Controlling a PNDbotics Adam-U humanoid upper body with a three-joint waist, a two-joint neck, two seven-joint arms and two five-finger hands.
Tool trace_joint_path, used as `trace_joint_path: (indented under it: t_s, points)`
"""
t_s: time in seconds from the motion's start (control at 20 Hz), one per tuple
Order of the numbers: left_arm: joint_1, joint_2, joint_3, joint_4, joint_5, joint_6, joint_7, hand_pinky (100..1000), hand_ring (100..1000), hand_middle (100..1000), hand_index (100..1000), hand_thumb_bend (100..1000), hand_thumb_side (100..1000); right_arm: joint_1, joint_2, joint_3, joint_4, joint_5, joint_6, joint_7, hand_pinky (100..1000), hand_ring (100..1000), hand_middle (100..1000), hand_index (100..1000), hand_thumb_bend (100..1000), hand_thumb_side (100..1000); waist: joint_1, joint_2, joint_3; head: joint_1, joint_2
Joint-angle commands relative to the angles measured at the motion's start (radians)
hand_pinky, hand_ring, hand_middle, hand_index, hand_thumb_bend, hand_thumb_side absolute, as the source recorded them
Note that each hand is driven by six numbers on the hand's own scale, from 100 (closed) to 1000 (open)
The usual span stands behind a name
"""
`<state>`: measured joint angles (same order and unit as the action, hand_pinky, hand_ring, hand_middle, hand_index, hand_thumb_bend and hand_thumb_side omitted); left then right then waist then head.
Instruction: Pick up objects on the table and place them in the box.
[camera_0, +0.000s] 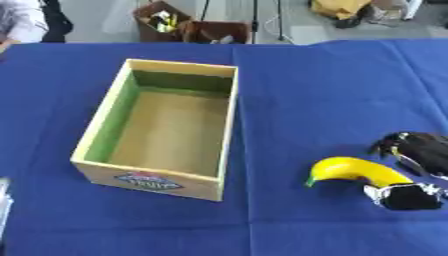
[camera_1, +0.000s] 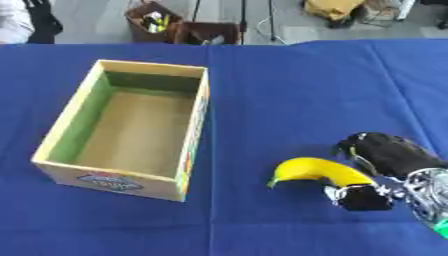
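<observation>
A yellow banana (camera_1: 315, 171) lies on the blue tablecloth at the right, its green tip pointing left. My right hand (camera_1: 389, 155) comes in from the right edge. Its dark fingers are on either side of the banana's right end, one behind it and one in front, and the hand is wide open. The open wooden box (camera_0: 229, 125) stands left of centre with a bare floor, green inner walls and a label on its near side. Of my left hand, only a grey sliver (camera_0: 3, 200) shows at the lower left edge.
A broad strip of blue cloth (camera_0: 289, 100) lies between the box and the banana. Past the table's far edge are brown bins (camera_0: 162, 22) with clutter, stand legs and a person at the far left corner.
</observation>
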<state>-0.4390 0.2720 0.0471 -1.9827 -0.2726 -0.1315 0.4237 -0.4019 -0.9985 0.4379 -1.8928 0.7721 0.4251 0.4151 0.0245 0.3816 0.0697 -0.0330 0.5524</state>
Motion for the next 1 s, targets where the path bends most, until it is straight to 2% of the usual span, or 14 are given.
trace_joint_path:
  t_s: [0.05, 0.35, 1.0]
  points:
    - [-0.009, 0.010, -0.002, -0.017, 0.002, 0.000, -0.004, 557, 689, 749, 906, 100, 1000, -0.002, -0.021, -0.007, -0.002, -0.001, -0.006, -0.001, 805, 862, 658, 814, 222, 640, -0.001, -0.017, 0.001, -0.002, -0.006]
    - [-0.011, 0.010, -0.003, -0.017, 0.003, -0.001, -0.007, 558, 690, 749, 906, 100, 1000, -0.002, -0.020, -0.007, -0.011, 0.005, -0.012, -0.007, 787, 850, 620, 757, 256, 597, -0.001, -0.018, 0.001, -0.001, -0.005]
    - [-0.015, 0.010, -0.004, -0.017, 0.002, -0.001, -0.015, 558, 690, 750, 905, 100, 1000, 0.001, -0.015, -0.005, -0.006, 0.018, -0.011, -0.060, 759, 819, 558, 703, 209, 562, 0.000, -0.017, 0.000, -0.002, -0.007]
